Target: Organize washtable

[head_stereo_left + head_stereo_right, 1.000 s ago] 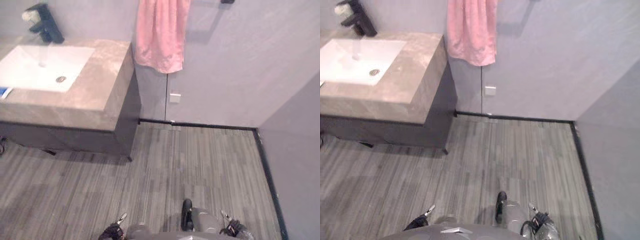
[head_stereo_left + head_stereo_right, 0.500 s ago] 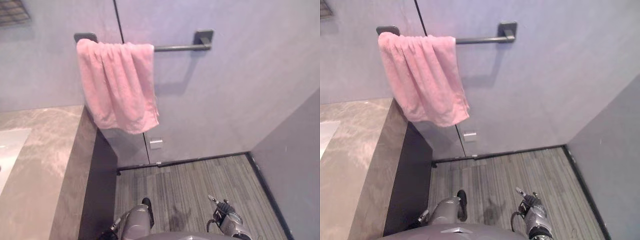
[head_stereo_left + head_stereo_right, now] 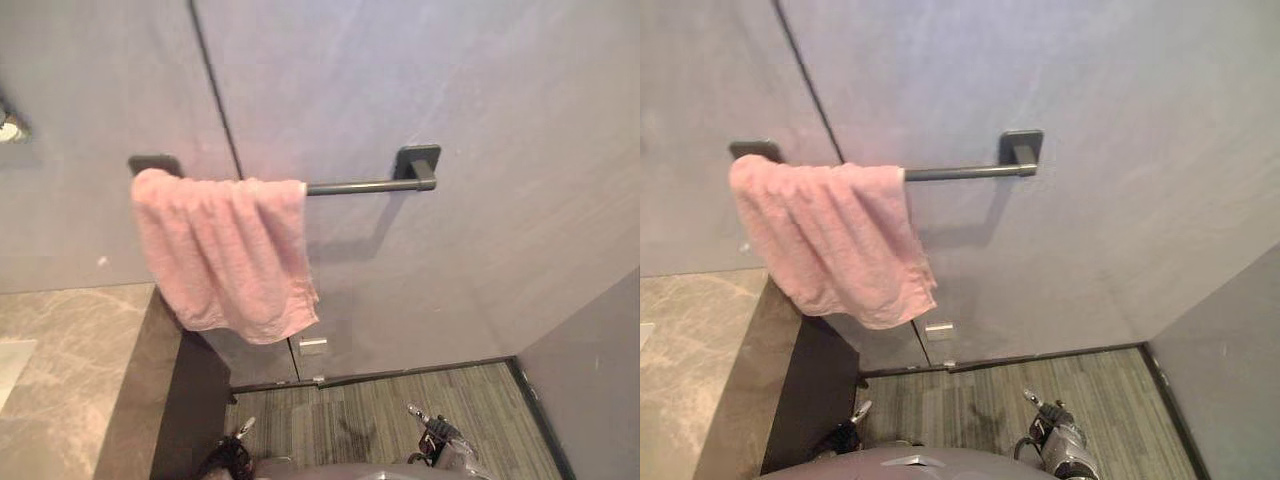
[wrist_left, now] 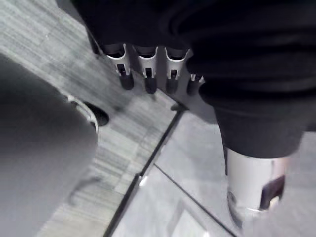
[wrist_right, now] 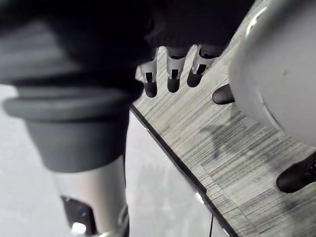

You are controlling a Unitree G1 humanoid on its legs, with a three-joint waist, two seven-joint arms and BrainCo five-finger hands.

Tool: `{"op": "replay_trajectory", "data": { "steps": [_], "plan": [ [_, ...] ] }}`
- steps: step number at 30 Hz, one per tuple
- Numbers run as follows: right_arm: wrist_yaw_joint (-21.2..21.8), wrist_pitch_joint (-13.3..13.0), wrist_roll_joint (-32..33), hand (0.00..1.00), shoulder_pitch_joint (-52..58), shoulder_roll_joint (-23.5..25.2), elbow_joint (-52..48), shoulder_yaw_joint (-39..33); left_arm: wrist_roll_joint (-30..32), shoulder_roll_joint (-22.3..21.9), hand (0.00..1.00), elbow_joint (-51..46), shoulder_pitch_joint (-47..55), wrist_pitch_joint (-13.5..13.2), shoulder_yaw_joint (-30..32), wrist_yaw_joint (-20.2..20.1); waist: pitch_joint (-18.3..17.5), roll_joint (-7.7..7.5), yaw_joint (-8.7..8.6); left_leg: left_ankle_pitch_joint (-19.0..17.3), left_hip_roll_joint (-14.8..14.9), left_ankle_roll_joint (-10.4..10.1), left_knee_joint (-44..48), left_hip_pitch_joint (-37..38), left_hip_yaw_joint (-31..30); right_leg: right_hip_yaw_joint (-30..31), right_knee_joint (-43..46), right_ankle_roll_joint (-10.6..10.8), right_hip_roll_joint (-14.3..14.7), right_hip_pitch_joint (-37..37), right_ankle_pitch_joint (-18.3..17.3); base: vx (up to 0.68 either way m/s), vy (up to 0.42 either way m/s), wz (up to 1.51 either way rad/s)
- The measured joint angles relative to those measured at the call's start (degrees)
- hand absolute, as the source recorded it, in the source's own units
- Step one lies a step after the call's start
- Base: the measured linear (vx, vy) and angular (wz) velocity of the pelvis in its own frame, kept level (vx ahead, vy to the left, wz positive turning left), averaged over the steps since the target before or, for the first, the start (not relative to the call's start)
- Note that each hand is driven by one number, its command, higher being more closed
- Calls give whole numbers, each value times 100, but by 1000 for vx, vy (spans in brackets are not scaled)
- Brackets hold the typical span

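Observation:
A pink towel (image 3: 225, 250) hangs bunched at the left end of a dark wall bar (image 3: 360, 185). Below it, the marble top of the washtable (image 3: 70, 370) fills the lower left, with its dark cabinet side (image 3: 195, 400) facing the floor. My left hand (image 3: 232, 455) and right hand (image 3: 440, 440) hang low by my body, well below the towel. In the left wrist view the left hand (image 4: 148, 69) has straight fingers over the floor and holds nothing. The right hand (image 5: 170, 74) looks the same in its wrist view.
A grey wall runs behind the bar, with a small white outlet plate (image 3: 313, 345) under the towel. Striped grey flooring (image 3: 420, 395) lies to the right of the cabinet, closed off by another grey wall (image 3: 600, 370) on the right.
The camera has swung up and toward the wall: the sink has almost left the view and the towel bar now sits mid-picture. Both hands stay low and empty.

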Motion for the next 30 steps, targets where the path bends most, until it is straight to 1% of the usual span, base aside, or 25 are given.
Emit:
{"op": "replay_trajectory", "data": {
  "steps": [1, 2, 3, 4, 6, 7, 8, 9, 10, 11, 13, 14, 15, 16, 17, 19, 21, 22, 26, 28, 30],
  "plan": [
    [-17, 3, 0, 0, 32, -2, -115, 126, -11, -17, 0, -41, 0, -1, -12, 6, -10, 52, -8, 65, 50, -38, -48, 17, -10, -63, -75, -2, 59, 45, 1, 61, -233, 30],
    [-38, 0, 1, 0, 179, 8, -551, 456, -56, -70, 0, -176, 18, -17, -110, 23, -13, 112, -8, 142, 128, -115, -149, 77, -95, -182, -144, -36, 142, 145, -20, 59, -192, 42],
    [-47, -9, 5, 0, 317, 10, -1099, 840, -180, -122, 0, -407, 85, -31, -255, 48, -14, 119, 0, 187, 171, -168, -221, 147, -189, -290, -184, -73, 206, 236, -43, 42, -168, 41],
    [-45, -34, 8, 0, 363, 7, -1386, 1006, -224, -144, 0, -547, 148, -42, -339, 74, -14, 119, 6, 197, 198, -175, -248, 149, -218, -315, -204, -82, 237, 263, -49, 18, -118, 23],
    [-26, -198, 18, 0, 441, -5, -2491, 1554, -332, -167, 0, -1075, 438, -86, -582, 116, -7, 56, 12, 237, 236, -215, -303, 145, -242, -335, -275, -85, 292, 257, -49, -2, -59, 6],
    [5, -258, 47, 0, 481, -9, -2756, 1694, -355, -172, 0, -1189, 493, -91, -618, 131, -10, 47, 8, 244, 235, -212, -315, 145, -245, -336, -286, -85, 294, 256, -49, -1, -20, 4],
    [91, -383, 241, 0, 638, -25, -3313, 2016, -389, -197, 0, -1454, 591, -114, -672, 177, -14, -15, 11, 245, 230, -210, -330, 134, -245, -335, -325, -87, 298, 258, -47, 0, 0, 0],
    [202, -486, 257, 0, 805, -22, -3806, 2354, -387, -188, 0, -1755, 754, -162, -677, 234, -12, -102, 21, 244, 227, -210, -333, 103, -256, -332, -364, -87, 301, 260, -44, 0, 0, 0],
    [273, -529, 275, 0, 891, -14, -4053, 2507, -384, -182, 0, -1938, 840, -167, -672, 273, -1, -125, 21, 234, 221, -200, -318, 39, -283, -335, -388, -86, 300, 247, -44, -5, 4, 11],
    [384, -575, 479, 0, 1040, -11, -4570, 2814, -381, -175, 0, -2424, 1011, -174, -675, 364, 9, -216, 7, 198, 214, -170, -295, -44, -317, -367, -459, -80, 298, 228, -40, 10, 2, 13],
    [562, -659, 778, 0, 1113, -29, -5231, 3250, -381, -182, 0, -3190, 1249, -235, -680, 519, 2, -308, 22, 195, 198, -164, -257, -118, -326, -369, -482, -62, 290, 158, -8, 44, 6, 8],
    [667, -702, 937, 0, 1111, -45, -5696, 3521, -381, -198, 0, -3672, 1408, -264, -680, 606, 5, -312, 29, 187, 168, -151, -154, -188, -364, -385, -501, -46, 261, 154, 24, 55, 20, 9],
    [760, -813, 1112, 0, 1100, -58, -6118, 3752, -383, -219, 0, -4128, 1488, -300, -720, 683, 17, -277, 39, 169, 138, -128, -112, -212, -402, -408, -544, -22, 238, 189, 42, 51, 22, 15],
    [777, -855, 1150, 0, 1081, -70, -6320, 3840, -404, -229, 0, -4361, 1573, -343, -764, 727, 28, -262, 41, 166, 132, -122, -99, -221, -425, -429, -575, -10, 221, 217, 58, 38, 21, 21],
    [850, -936, 1180, 0, 1030, -95, -6704, 4024, -452, -244, 0, -4805, 1631, -433, -827, 759, 57, -237, 43, 153, 104, -102, -73, -241, -477, -505, -623, 8, 188, 272, 77, 23, 25, 27],
    [912, -1101, 1354, 0, 910, -121, -7117, 4228, -655, -252, 0, -5451, 1686, -522, -1004, 766, 106, -175, 87, 130, 61, -67, -36, -256, -549, -581, -667, 27, 152, 347, 89, 13, 27, 23],
    [929, -1188, 1365, 0, 739, -127, -7183, 4354, -666, -278, 0, -5978, 1819, -641, -1191, 762, 109, -169, 111, 102, 48, -56, -17, -260, -556, -594, -680, 29, 147, 394, 91, -1, 15, 5],
    [928, -1199, 1376, 0, 643, -127, -7183, 4381, -668, -285, 0, -6215, 1849, -698, -1328, 747, 107, -172, 154, 82, 46, -53, -17, -240, -558, -606, -735, 43, 146, 458, 100, 0, 0, 0],
    [901, -1200, 1546, 0, 282, -151, -7166, 4505, -662, -263, 0, -6679, 1873, -719, -1679, 732, 97, -197, 165, 70, 38, -50, -23, -234, -574, -625, -790, 48, 153, 496, 113, 2, 1, 1],
    [845, -1202, 1546, 0, -30, -180, -7105, 4571, -662, -255, 0, -6893, 1865, -737, -1734, 721, 97, -195, 159, 71, 33, -52, -23, -229, -612, -625, -804, 45, 158, 509, 119, 0, 0, 0],
    [774, -1269, 1531, 0, -367, -181, -6908, 4616, -659, -251, 0, -7101, 1867, -860, -1775, 721, 97, -195, 163, 74, 32, -55, -33, -221, -639, -647, -836, 35, 167, 544, 132, 19, -13, 5]
  ]
}}
